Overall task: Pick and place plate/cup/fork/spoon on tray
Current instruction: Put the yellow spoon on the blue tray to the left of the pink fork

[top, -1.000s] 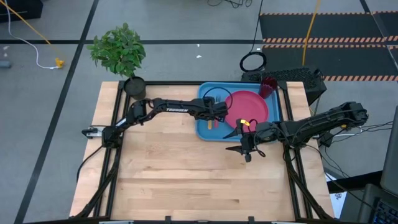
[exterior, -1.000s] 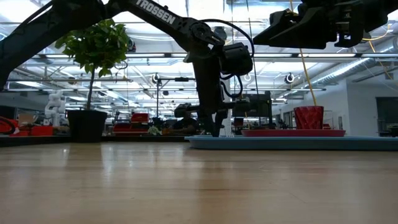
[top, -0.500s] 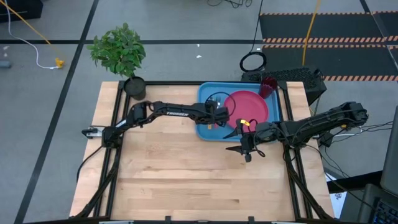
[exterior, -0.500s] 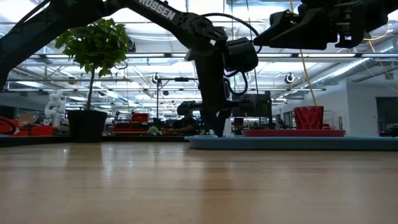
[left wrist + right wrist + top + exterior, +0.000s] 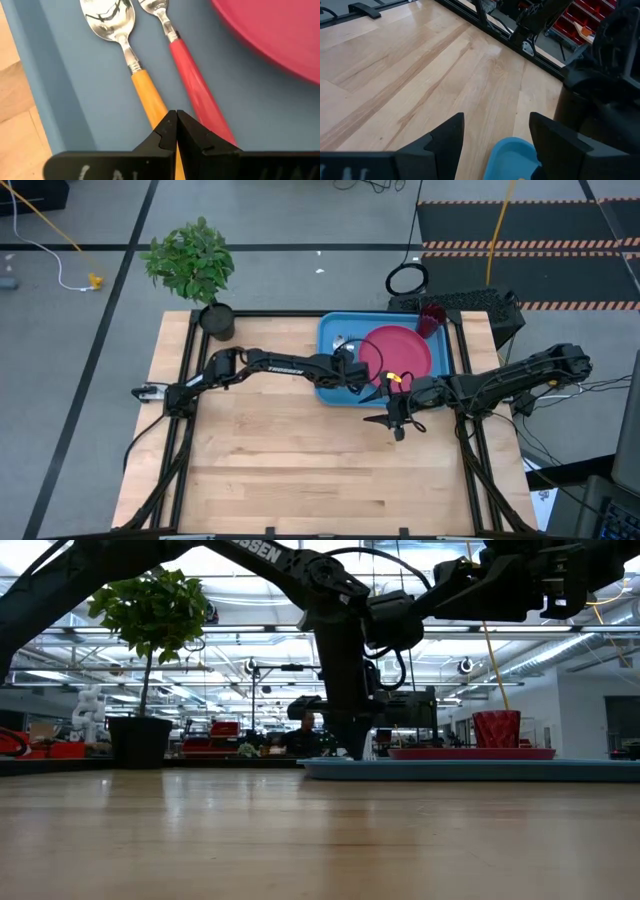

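The light-blue tray [image 5: 328, 390] lies at the table's far right. The pink-red plate [image 5: 395, 352] lies in it, and the maroon cup [image 5: 431, 317] stands upright at its far right corner. The orange-handled spoon [image 5: 112, 20] and the red-handled fork [image 5: 190, 80] lie side by side on the tray floor, left of the plate. My left gripper [image 5: 353, 376] points down into the tray, shut at the spoon's handle end [image 5: 176, 122]. My right gripper [image 5: 397, 420] hangs open and empty above the wood, just in front of the tray's near rim. My left gripper comes from above, pointing down, with its shut fingertips on the spoon's orange handle [image 5: 150, 102] near its free end. A strip of orange shows between the fingers. The spoon lies flat, its bowl [image 5: 111, 17] on the tray floor.
A black pot with a green plant [image 5: 216, 318] stands at the table's far left corner. Bare wood [image 5: 300, 470] covers the near half of the table. A black frame runs along the table's edges. The plate's rim lies close beside the fork.
My left gripper has gone inside the tray toward the table's near edge and a little to the right, staying low over the tray floor. The spoon's silver bowl now shows behind it in the high view.
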Controlling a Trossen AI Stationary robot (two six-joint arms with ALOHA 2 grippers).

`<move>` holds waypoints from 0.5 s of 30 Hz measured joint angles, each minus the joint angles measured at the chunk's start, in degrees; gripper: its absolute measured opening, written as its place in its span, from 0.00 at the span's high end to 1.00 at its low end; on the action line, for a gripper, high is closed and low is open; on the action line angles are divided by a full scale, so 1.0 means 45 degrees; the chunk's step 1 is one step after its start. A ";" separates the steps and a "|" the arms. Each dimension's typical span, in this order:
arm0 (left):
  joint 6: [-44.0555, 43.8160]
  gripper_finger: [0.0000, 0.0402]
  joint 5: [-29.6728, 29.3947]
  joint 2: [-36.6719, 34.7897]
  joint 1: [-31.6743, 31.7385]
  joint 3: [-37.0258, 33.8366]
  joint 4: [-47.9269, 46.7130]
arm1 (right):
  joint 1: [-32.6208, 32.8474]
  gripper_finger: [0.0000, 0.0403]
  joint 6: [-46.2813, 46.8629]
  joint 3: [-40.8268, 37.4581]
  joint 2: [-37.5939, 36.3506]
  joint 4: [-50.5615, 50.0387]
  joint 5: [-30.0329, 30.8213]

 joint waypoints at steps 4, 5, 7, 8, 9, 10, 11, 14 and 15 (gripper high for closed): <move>0.0194 0.98 -0.0044 0.0000 -0.0003 0.0000 -0.0144 | 0.0000 0.46 0.0002 0.0000 0.0000 -0.0038 0.0002; 0.0211 0.98 0.0017 0.0000 -0.0003 0.0000 -0.0282 | 0.0003 0.46 0.0000 0.0000 0.0000 -0.0064 -0.0001; 0.0256 0.98 0.0140 0.0000 0.0006 0.0000 -0.0446 | 0.0000 0.46 0.0005 0.0000 0.0000 -0.0143 0.0002; 0.0426 0.98 0.0150 0.0000 0.0007 0.0000 -0.0426 | -0.0002 0.46 0.0005 0.0000 0.0000 -0.0160 0.0002; 0.0577 0.98 0.0193 0.0000 -0.0002 0.0000 -0.0396 | 0.0002 0.46 0.0004 0.0000 0.0000 -0.0160 0.0002; 0.0715 0.98 0.0249 0.0000 -0.0017 0.0000 -0.0367 | 0.0000 0.46 0.0003 0.0000 0.0000 -0.0155 0.0002; 0.0783 0.98 0.0282 0.0000 -0.0027 0.0000 -0.0369 | 0.0003 0.46 0.0005 0.0000 0.0000 -0.0155 0.0002; 0.0945 0.98 0.0416 0.0000 -0.0033 0.0000 -0.0374 | 0.0003 0.46 0.0002 0.0000 0.0000 -0.0155 0.0002; 0.0995 0.98 0.0426 0.0000 -0.0028 0.0000 -0.0373 | -0.0001 0.46 0.0005 0.0000 0.0000 -0.0155 0.0002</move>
